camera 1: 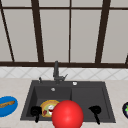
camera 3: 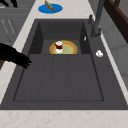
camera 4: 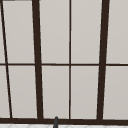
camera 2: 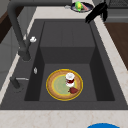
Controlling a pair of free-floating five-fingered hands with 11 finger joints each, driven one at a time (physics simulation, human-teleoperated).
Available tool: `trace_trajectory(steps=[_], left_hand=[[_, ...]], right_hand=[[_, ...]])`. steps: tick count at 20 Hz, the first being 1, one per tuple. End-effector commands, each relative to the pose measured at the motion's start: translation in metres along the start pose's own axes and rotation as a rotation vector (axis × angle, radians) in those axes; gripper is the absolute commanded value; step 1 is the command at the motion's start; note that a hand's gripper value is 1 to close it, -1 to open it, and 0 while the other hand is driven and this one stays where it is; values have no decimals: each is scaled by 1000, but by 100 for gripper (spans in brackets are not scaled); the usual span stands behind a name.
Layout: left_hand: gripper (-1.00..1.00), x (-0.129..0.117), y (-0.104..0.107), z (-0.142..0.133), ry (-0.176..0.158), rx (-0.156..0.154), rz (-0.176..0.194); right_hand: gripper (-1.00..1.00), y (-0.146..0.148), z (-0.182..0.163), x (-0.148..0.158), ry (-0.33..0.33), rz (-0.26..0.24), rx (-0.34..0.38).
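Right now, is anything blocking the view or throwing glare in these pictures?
Front view: a big red ball sits close to the camera and covers part of the yellow plate in the sink. Left side view: the faucet looms dark and large at the edge. No glare or hard shadows in any view; light is flat.

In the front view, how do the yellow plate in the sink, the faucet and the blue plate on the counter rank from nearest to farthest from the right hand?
Measured from the right hand, at the sink's front right:
1. Yellow plate, in the left basin, to the hand's left.
2. Faucet, behind the sink at its middle.
3. Blue plate, on the counter at the far left.
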Motion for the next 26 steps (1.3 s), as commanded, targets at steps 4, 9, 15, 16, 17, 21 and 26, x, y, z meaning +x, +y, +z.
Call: trace_trajectory(steps=[4,9,15,16,17,21,26], left_hand=[[0,0,0,0,0,0,0],[-100,-5,3,-1,8,11,5],[-100,-33,16,-21,15,-23,47],[-100,-40,19,-22,12,-21,54],[-100,-47,21,-25,11,-22,63],[-100,-80,29,-31,7,-8,80],[-100,-120,31,-40,5,-11,103]], right_hand=[[-100,21,20,26,8,-103,-55],[0,17,17,26,-29,-21,-16],[0,18,17,30,-33,-35,-26],[0,18,17,30,-32,-36,-27],[0,18,17,30,-32,-37,-28],[0,18,17,30,-31,-40,-30],[0,18,17,30,-30,-42,-32]])
